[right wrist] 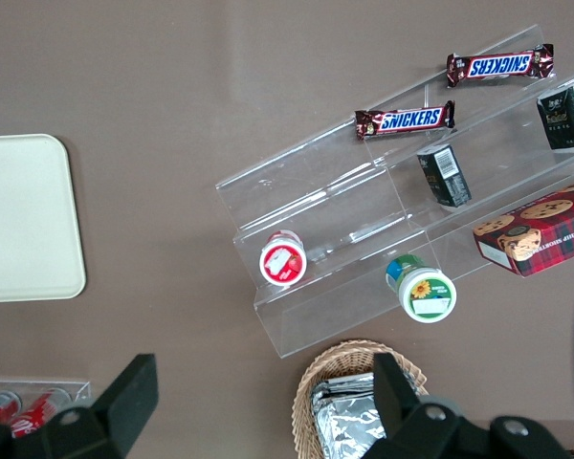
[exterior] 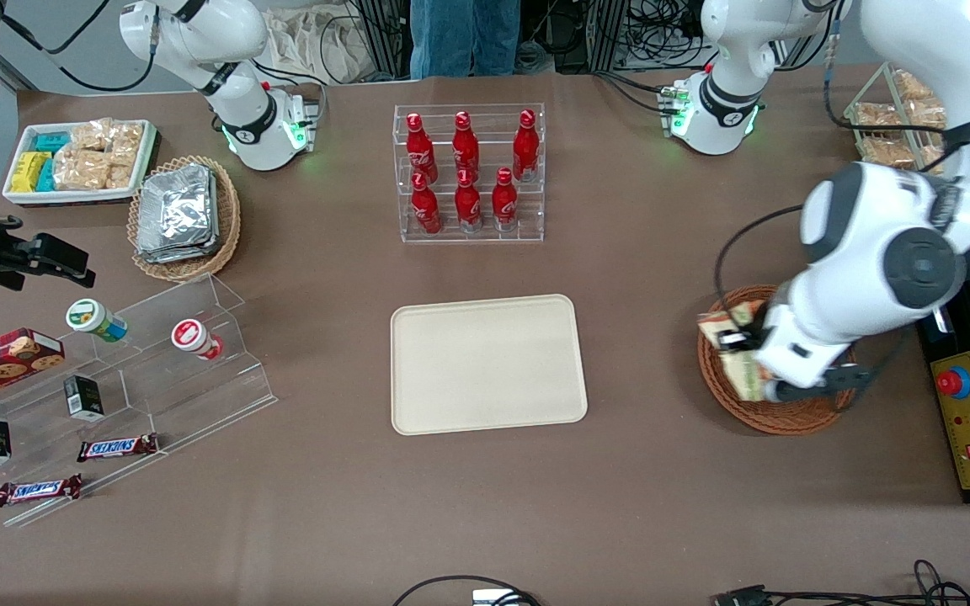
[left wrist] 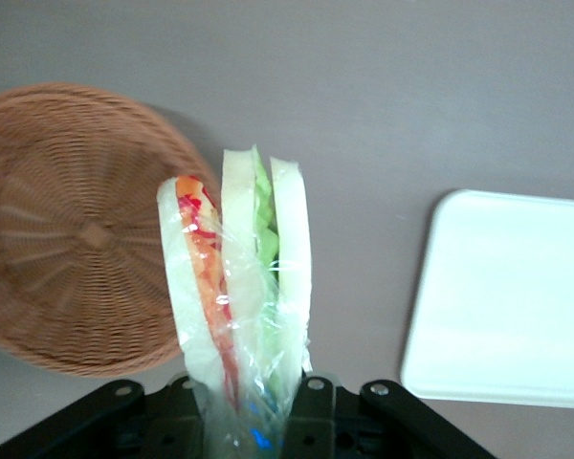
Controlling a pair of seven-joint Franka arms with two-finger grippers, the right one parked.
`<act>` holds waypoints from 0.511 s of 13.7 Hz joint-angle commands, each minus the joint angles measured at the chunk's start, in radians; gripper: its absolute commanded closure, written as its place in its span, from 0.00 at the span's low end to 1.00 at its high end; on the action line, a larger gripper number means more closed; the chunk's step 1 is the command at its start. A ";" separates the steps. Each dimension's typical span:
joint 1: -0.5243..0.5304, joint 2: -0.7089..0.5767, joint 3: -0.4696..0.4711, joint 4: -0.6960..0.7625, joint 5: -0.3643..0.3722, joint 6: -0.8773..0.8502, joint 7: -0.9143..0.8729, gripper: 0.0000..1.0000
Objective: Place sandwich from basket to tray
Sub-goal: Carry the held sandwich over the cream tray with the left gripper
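At the centre of the table lies the tray point(exterior: 488, 364), flat and bare, its long axis running along the table toward the two arms' ends. Toward the working arm's end of the table sits the basket point(exterior: 775, 412), well apart from the tray, with open tabletop between them. Above the basket hangs the gripper point(left wrist: 258, 402), its fingers pinching the sandwich point(left wrist: 237, 287) at the wrapped base, so that the wedge stands out from the jaws with its striped cut edge facing the wrist camera.

The wrist view shows the sandwich lifted clear of the basket point(left wrist: 77, 229), over its rim on the side nearer the tray point(left wrist: 507, 296). In the front view the sandwich point(exterior: 725, 332) shows at the basket's tray-side edge.

The coming move therefore appears to be a sideways carry toward the parked arm's end, ending over the tray's middle before lowering.
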 commanded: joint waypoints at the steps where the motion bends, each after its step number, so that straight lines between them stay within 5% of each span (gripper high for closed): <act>1: -0.103 0.108 -0.001 0.083 0.006 -0.014 -0.060 0.81; 7: -0.271 0.315 0.002 0.209 0.012 0.092 -0.059 0.83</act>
